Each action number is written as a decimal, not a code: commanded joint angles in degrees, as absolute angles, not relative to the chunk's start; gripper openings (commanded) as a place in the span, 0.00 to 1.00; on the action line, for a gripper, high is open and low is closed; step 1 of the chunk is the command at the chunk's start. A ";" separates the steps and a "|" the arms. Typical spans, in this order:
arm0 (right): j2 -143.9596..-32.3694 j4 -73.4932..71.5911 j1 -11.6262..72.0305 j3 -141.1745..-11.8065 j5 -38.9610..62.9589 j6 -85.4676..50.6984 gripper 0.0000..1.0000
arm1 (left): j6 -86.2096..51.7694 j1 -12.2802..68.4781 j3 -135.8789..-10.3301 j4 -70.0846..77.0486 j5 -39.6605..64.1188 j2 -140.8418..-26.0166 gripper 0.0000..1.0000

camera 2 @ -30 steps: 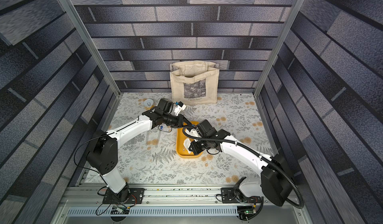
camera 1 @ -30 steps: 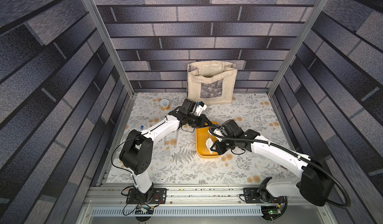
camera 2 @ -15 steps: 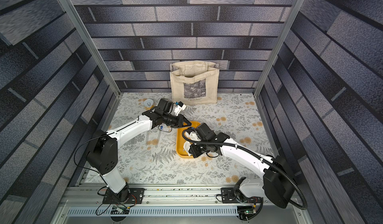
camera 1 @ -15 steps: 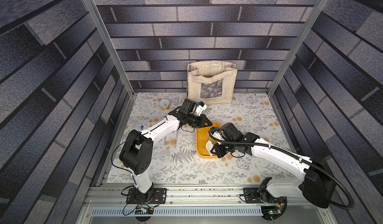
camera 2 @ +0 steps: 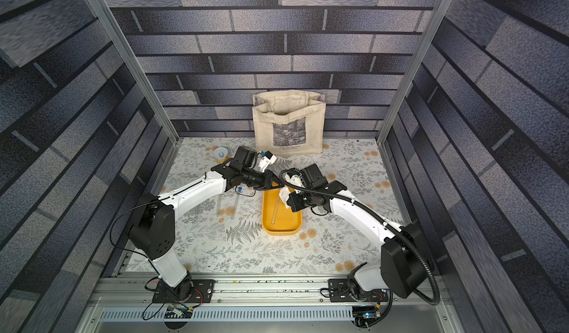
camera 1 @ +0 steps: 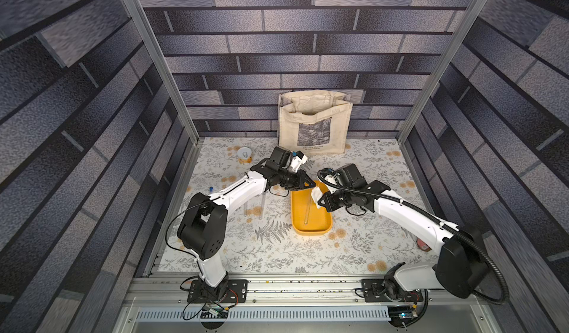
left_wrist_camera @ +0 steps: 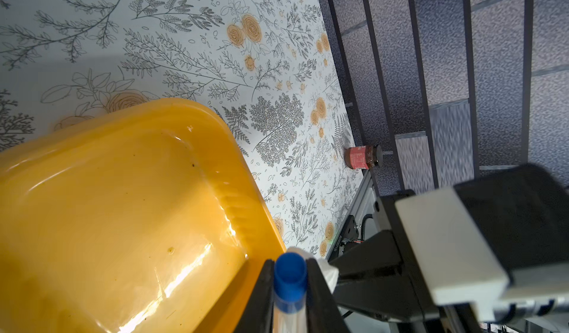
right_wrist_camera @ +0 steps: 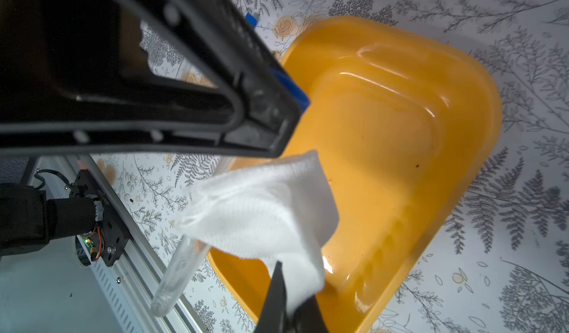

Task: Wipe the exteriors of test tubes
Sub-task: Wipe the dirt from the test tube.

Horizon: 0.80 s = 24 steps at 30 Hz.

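Right gripper (camera 1: 320, 200) has moved from over the middle of the yellow tray (camera 1: 311, 232) toward its far end, closer to the left gripper (camera 1: 310, 184), which has kept its place.

The left gripper hangs over the tray's far edge, its fingers (left_wrist_camera: 264, 297) clamped on the blue-capped end of a clear tube (right_wrist_camera: 175, 273). From there the tube slopes down along the tray toward its near end, with its rounded tip in the air.

The right gripper, at the tray's far right corner, is pinched shut on a corner of a white cloth (right_wrist_camera: 261, 211). The cloth hangs against the tube just below the left gripper's fingers and hides the tube's middle in the right wrist view. Whether it wraps around the tube cannot be told.

Two more tubes (camera 1: 262, 205) lie on the flowered table (camera 1: 277, 254) left of the tray. A cloth bag (camera 1: 314, 128) stands beyond the tray's far end. A small can (camera 1: 244, 155) sits to the tray's far left, and a red jar (left_wrist_camera: 363, 157) well off to its near right.
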<state>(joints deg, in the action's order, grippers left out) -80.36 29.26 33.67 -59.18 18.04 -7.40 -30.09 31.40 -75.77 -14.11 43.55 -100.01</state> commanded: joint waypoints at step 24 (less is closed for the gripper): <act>-60.08 32.24 43.88 -42.25 4.66 -14.26 0.00 | -30.13 31.67 -78.46 -13.05 44.59 -103.37 0.20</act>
<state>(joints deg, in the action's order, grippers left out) -63.35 26.85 44.01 -42.83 11.42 -13.19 -30.09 31.51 -76.73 -13.69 43.72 -101.80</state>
